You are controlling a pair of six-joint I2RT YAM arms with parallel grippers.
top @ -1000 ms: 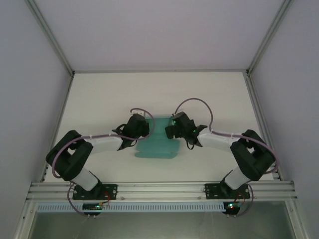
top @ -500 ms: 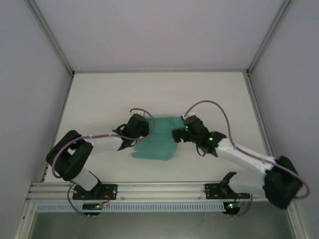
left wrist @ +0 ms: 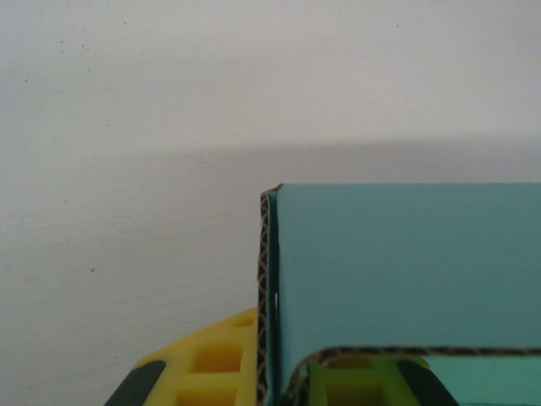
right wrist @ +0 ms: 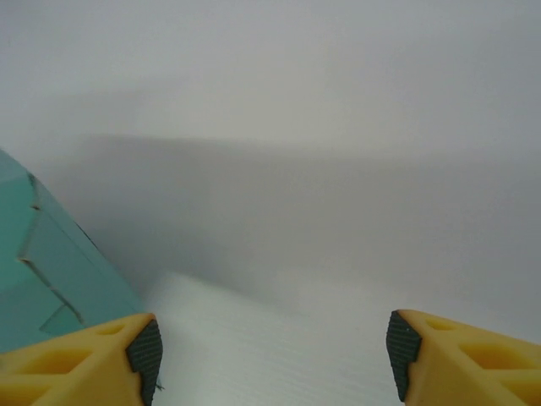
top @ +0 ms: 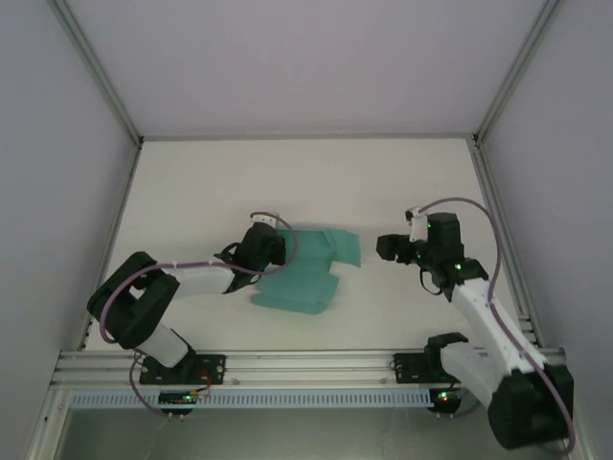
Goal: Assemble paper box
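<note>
The left gripper (left wrist: pixel 279 382) clamped the left edge of the teal die-cut corrugated card sheet (top: pixel 308 276) on the tabletop (top: pixel 287 182). The right gripper (top: pixel 387 247) hung empty beside it, jaws apart. Folding looked barely begun. The next move called for grasping a right-hand flap.

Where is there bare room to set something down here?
Bare: the far half of the table, behind the paper box, and the near strip between arm bases. Crowded: mid-table, where the left gripper clamps the box, right gripper open beside it.
</note>
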